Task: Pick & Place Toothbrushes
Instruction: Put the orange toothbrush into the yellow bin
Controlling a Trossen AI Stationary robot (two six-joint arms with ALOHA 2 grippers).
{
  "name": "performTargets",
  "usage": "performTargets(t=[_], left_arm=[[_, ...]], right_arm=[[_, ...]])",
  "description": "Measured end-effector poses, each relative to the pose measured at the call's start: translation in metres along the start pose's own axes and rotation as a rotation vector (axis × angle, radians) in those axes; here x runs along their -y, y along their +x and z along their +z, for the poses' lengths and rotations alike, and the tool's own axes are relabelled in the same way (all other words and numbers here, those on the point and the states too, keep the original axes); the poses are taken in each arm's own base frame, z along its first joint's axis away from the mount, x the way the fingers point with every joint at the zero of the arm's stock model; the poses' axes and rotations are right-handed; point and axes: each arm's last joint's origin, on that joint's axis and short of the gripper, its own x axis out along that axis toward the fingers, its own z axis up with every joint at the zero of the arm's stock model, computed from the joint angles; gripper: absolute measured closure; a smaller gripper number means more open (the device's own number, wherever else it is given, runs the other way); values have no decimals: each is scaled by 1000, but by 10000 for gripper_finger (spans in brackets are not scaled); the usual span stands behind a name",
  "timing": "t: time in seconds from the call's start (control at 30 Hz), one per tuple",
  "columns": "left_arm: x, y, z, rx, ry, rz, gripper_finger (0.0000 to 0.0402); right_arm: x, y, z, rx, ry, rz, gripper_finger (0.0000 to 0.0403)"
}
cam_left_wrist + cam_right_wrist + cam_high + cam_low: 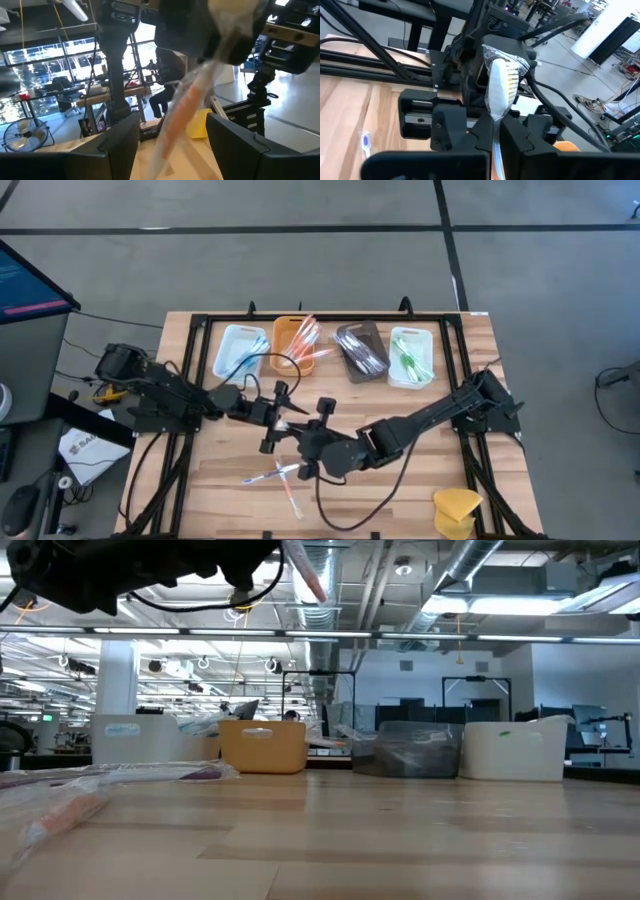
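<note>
Open-plan robotics lab

Exposed ceiling ducts (330,565), strip lights (470,602), desks with monitors (420,708) beyond the wooden table (400,840).

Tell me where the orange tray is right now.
In the high view, the orange tray sits at the table's far edge, second from the left in the row, between the white tray and the dark tray.

The pale wooden plank counter (400,480) carries four small rectangular trays (240,351), loose wrapped plastic toothbrushes (272,475) and a yellow spongy lump (456,507).
</note>
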Motion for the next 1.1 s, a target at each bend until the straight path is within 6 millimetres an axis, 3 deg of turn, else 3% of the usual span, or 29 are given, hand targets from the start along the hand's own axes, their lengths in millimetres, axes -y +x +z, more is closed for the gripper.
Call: performTargets(t=[0.23, 0.6, 0.87, 1.1], left_arm=[[0, 4, 1, 5, -6, -3, 207], [1, 3, 0, -12, 2, -12, 386], [1, 3, 0, -14, 0, -11, 391], [2, 4, -3, -48, 0, -23, 391]], right_arm=[[1, 1, 0, -4, 8, -2, 398], [3, 3, -4, -37, 42, -6, 362], [0, 0, -8, -61, 43, 0, 318], [-12, -12, -7, -50, -79, 32, 238]])
